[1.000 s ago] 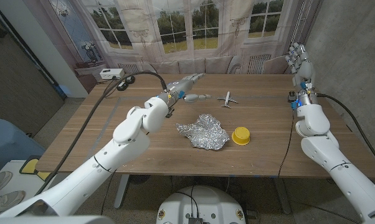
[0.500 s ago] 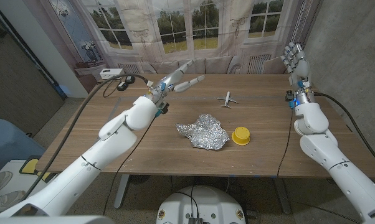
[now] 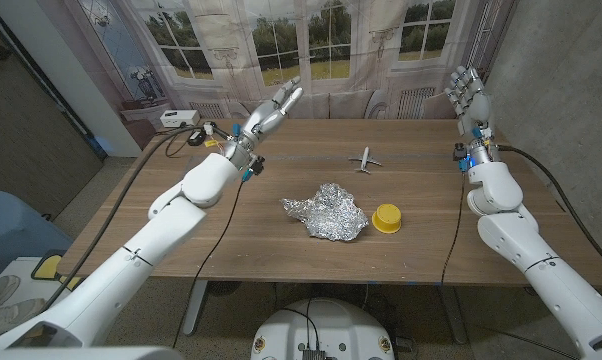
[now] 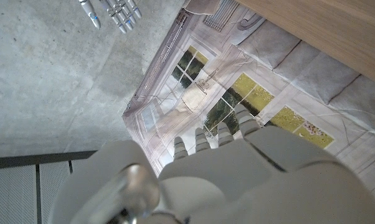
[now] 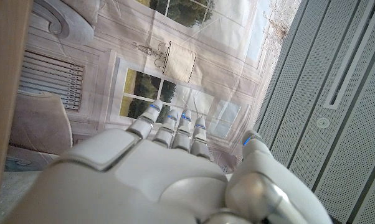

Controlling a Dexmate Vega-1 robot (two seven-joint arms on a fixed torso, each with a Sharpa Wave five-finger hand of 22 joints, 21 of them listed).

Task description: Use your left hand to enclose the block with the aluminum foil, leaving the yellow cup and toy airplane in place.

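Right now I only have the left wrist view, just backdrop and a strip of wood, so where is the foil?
Observer: The aluminum foil lies crumpled near the middle of the table, in the head view.
Operator: Is my left hand near it?
Observer: No. The left hand is raised over the table's far left part, fingers apart, holding nothing.
Operator: Are the cup and plane clear of the foil?
Observer: The yellow cup sits just beside the foil on the robot's right; I cannot tell if they touch. The toy airplane lies apart, farther back.
Operator: Can you see the block?
Observer: No bare block; the foil is bunched into a mound.
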